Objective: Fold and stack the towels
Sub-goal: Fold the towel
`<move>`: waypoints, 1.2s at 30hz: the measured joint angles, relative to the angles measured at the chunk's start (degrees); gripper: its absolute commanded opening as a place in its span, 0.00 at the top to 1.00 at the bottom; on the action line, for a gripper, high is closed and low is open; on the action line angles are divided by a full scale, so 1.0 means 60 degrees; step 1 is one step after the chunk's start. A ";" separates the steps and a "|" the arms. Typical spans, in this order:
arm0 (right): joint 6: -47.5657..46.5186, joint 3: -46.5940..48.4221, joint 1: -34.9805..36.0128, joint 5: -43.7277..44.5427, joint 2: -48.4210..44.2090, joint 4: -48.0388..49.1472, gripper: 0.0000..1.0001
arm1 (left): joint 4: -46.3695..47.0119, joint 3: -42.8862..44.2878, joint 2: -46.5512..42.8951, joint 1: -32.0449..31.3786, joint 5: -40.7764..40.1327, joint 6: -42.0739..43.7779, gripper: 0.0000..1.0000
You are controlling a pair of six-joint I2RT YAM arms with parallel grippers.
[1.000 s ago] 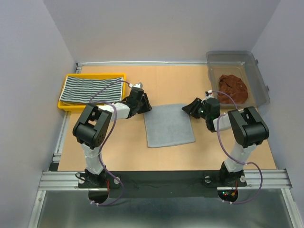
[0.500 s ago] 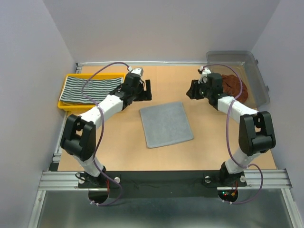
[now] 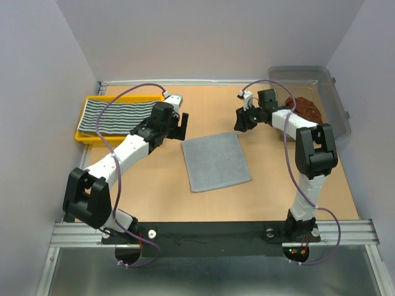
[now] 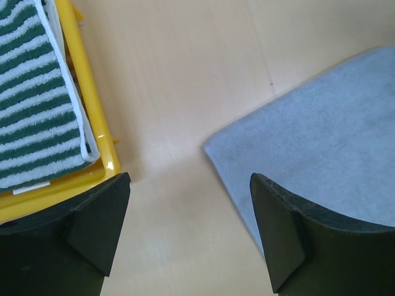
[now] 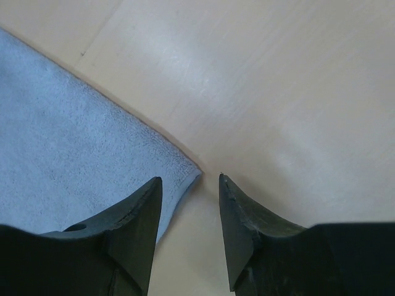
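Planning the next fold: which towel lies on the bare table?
The plain grey towel; the striped towel sits in the yellow tray, the rust-brown towel in the clear bin.

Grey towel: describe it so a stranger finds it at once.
On the tan table, near its middle, the grey towel lies flat. Unlike the striped towel in the yellow tray and the rust-brown towel bunched in the clear bin, it is plain and uncontained.

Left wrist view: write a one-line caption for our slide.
Open left gripper hovers above the table between a grey towel and a striped towel in a yellow tray.
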 measured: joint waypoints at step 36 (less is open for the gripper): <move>-0.0525 0.0142 0.0718 0.1905 0.0936 -0.0062 0.99 | 0.0098 0.0244 0.1781 0.0000 0.0007 0.0732 0.20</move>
